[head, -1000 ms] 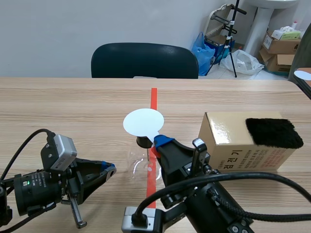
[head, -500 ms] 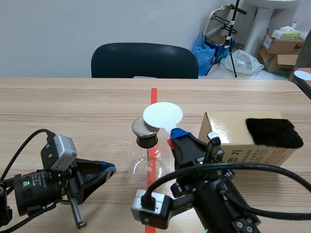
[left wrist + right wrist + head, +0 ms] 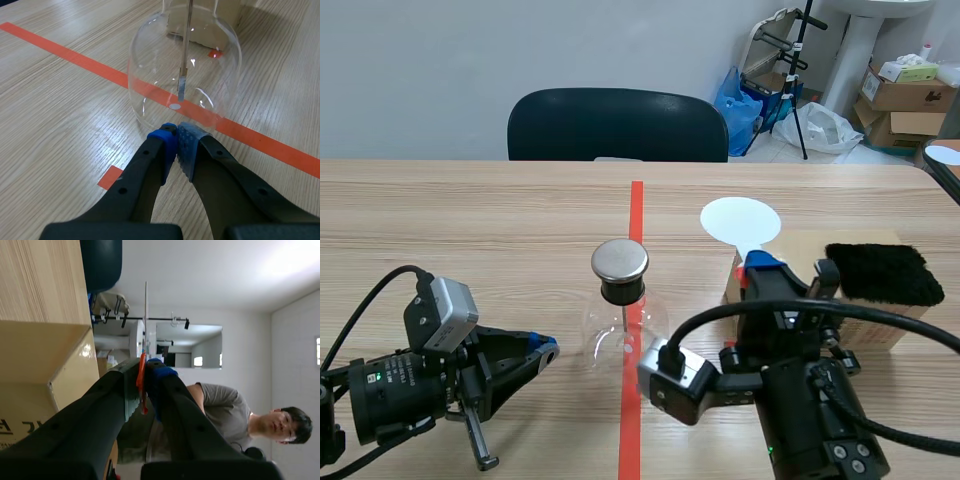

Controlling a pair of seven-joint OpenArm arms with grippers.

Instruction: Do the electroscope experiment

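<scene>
- Glass flask (image 3: 623, 335) on the tape line (image 3: 636, 200), capped, thin rod (image 3: 186, 45) hanging inside.
- Left gripper (image 3: 176, 137): fingers together, empty, just before the flask.
- Right gripper (image 3: 761, 264) clamped on the white disc (image 3: 740, 220), near the box (image 3: 880, 325).

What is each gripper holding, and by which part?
Right gripper pinches the white disc by its orange handle, below the disc. Left gripper is shut on nothing, by the flask.
</scene>
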